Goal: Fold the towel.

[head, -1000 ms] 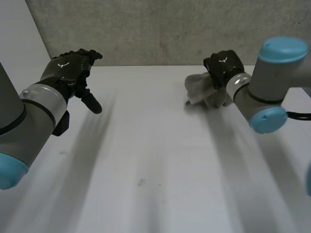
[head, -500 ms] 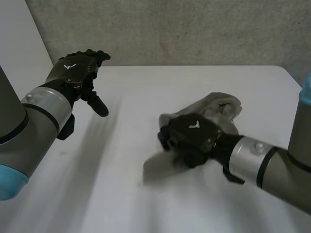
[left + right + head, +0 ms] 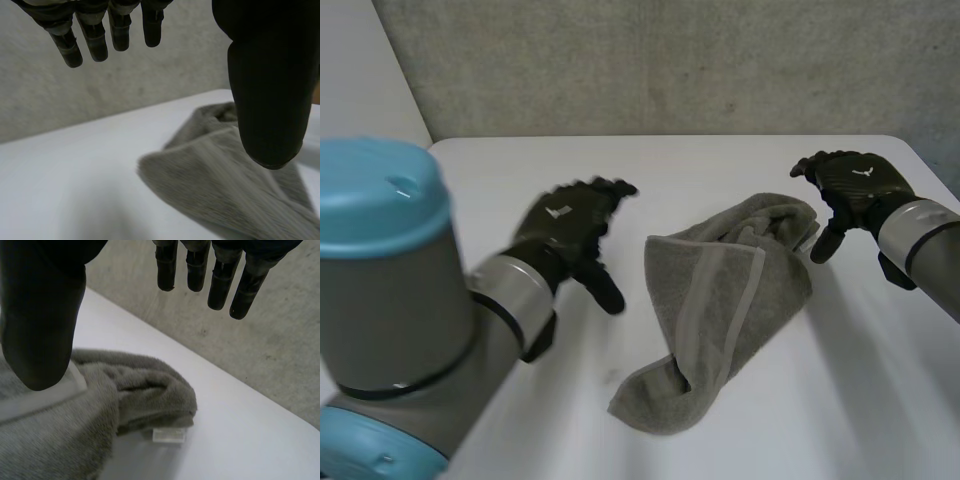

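A grey-green towel (image 3: 725,300) lies crumpled on the white table (image 3: 720,160), stretching from a bunched far-right end to a near corner at the front. My left hand (image 3: 570,222) hovers just left of it, open, thumb pointing down. In the left wrist view the towel (image 3: 235,185) lies below the straight fingers (image 3: 95,40) and thumb. My right hand (image 3: 850,185) is open beside the towel's bunched far-right end, apart from it. In the right wrist view that end (image 3: 135,385), with a small white label (image 3: 169,435), lies under the spread fingers (image 3: 220,280).
A grey concrete wall (image 3: 670,60) runs behind the table's far edge. Bare table surface lies in front of the towel and to both sides.
My right hand dragged the towel toward the middle, let go of it and drew back to the right, opening. My left arm swung in toward the towel.
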You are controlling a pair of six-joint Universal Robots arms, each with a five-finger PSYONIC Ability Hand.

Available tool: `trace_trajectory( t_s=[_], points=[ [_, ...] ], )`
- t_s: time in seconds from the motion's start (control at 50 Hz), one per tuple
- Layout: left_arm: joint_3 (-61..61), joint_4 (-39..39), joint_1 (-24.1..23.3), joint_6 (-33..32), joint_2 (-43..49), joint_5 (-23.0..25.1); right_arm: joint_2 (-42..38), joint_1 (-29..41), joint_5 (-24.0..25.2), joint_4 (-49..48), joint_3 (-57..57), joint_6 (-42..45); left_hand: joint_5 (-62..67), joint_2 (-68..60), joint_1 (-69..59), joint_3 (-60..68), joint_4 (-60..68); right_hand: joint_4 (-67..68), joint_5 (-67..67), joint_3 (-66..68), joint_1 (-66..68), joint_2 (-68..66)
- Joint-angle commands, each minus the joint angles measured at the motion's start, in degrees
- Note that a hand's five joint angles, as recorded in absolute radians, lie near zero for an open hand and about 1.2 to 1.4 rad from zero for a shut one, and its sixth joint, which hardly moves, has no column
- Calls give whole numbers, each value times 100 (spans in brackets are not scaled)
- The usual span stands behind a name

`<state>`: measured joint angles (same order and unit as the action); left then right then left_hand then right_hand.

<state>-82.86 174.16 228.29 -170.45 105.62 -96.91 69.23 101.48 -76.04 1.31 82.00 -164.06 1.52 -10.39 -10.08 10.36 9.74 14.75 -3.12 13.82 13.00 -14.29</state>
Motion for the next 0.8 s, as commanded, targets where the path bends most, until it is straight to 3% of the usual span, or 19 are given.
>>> trace_trajectory(
  t_s=[0.02, 0.12, 0.3, 0.44, 0.46, 0.5, 0.56, 0.6, 0.72, 0.8],
  points=[
    [507, 48, -461, 100, 864, -64, -839, 4, -121, 212, -597, 743, 105, -218, -249, 221, 283, -475, 312, -382, -300, 429],
    [1419, 48, -724, 73, 1890, -337, -946, -5, -341, 212, -493, 752, 122, -235, -266, 238, 299, -475, 312, -382, -300, 429],
    [2485, 39, -786, 65, 3035, -328, -937, -5, -368, -314, 131, 752, 458, -571, -603, 574, 636, -475, 312, -382, -300, 429],
    [3266, -4, -795, 21, 3790, -311, -981, -5, -368, -552, 290, 761, 2488, -2601, -2632, 2604, 2666, -475, 312, -382, -300, 429],
    [3267, -5, -795, 21, 3791, -311, -1007, -5, -368, -579, 299, 770, 2494, -2607, -2638, 2610, 2671, -475, 312, -382, -300, 429],
    [3320, -13, -795, -41, 3896, -319, -1051, -5, -368, -614, 299, 770, 4285, -4398, -4429, 4401, 4463, -475, 312, -382, -300, 429],
    [3293, -49, -795, -58, 3914, -319, -1095, -14, -368, -640, 290, 787, 5134, -5248, -5279, 5250, 5312, -475, 312, -382, -300, 429],
    [3224, -276, -795, -93, 3870, -337, -1113, -49, -359, -641, 299, 787, 6840, -6953, -6984, 6956, 7018, -475, 312, -382, -300, 429],
    [2915, -822, -795, -146, 3536, -618, -1157, -102, -315, -632, 299, 779, 6848, -6961, -6992, 6964, 7026, -475, 312, -382, -300, 429],
    [2241, -989, -690, -146, 2766, -925, -1157, -102, -289, -623, 308, 761, 6848, -6961, -6992, 6964, 7026, -475, 312, -382, -300, 429]
  ],
)
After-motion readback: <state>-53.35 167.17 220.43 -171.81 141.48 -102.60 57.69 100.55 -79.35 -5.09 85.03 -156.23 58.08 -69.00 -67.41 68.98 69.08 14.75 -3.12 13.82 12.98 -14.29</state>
